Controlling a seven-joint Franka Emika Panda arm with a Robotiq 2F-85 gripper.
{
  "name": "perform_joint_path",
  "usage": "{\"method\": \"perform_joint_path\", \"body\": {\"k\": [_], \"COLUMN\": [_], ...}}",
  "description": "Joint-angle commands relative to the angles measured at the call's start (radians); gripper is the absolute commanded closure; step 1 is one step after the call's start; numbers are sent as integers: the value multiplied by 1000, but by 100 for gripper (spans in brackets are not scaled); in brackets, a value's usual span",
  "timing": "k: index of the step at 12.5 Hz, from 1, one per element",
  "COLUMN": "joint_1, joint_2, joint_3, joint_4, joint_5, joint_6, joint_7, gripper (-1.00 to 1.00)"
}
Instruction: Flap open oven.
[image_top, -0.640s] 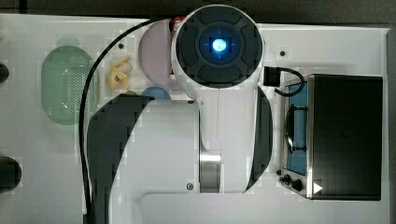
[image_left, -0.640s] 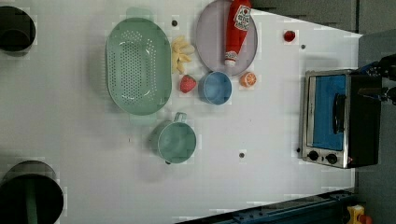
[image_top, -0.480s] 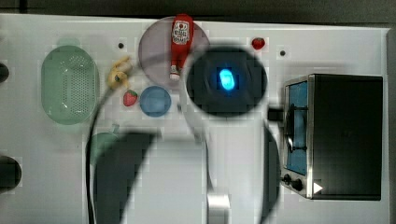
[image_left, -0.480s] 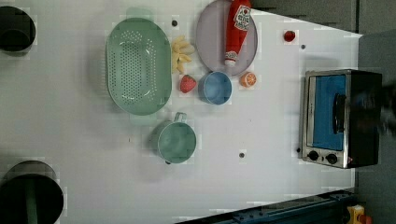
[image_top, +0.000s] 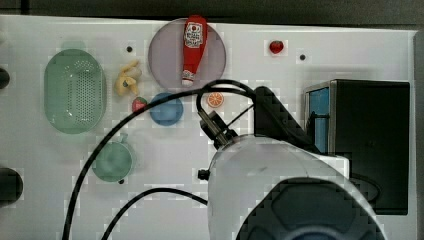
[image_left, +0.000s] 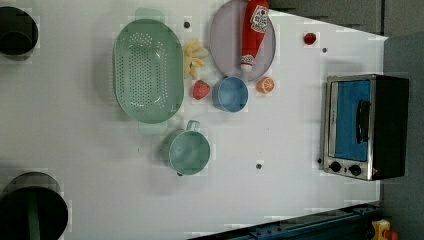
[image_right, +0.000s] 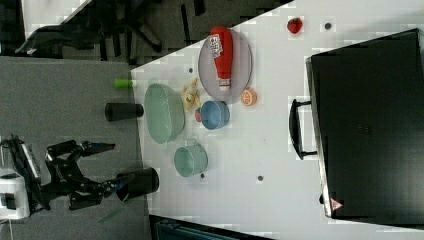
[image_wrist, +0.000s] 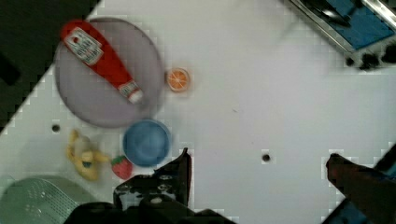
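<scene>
End effector: I am seeing its fingers standing wide apart, gripping nothing, hanging above bare white surface. The oven is sitting at the left view's right edge, door shut, well apart from the plate carrying the bottle.

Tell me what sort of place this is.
Most likely a robot lab's mock kitchen tabletop: a white table with bolt holes, set with a toaster oven, a ketchup bottle on a plate, and toy fruit.
</scene>
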Motion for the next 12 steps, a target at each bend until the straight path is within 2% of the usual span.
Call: {"method": "perform_joint_path", "body": {"k": [1,6,7,10,12], "joint_1": [-13,-16,-17,-17,-17], "joint_2": [47,48,49,59,63], "joint_3": [-5,-19,-25,-47,-58], "joint_4": [-34,-49,-62,-114,-160], "joint_5": [-1,-2,-2,-18,-60], "joint_6": [-10,-11,-10,-3,42], "joint_7": [-34,-34,-34,-83,-184], "gripper": [-66,54,65,65,65]}}
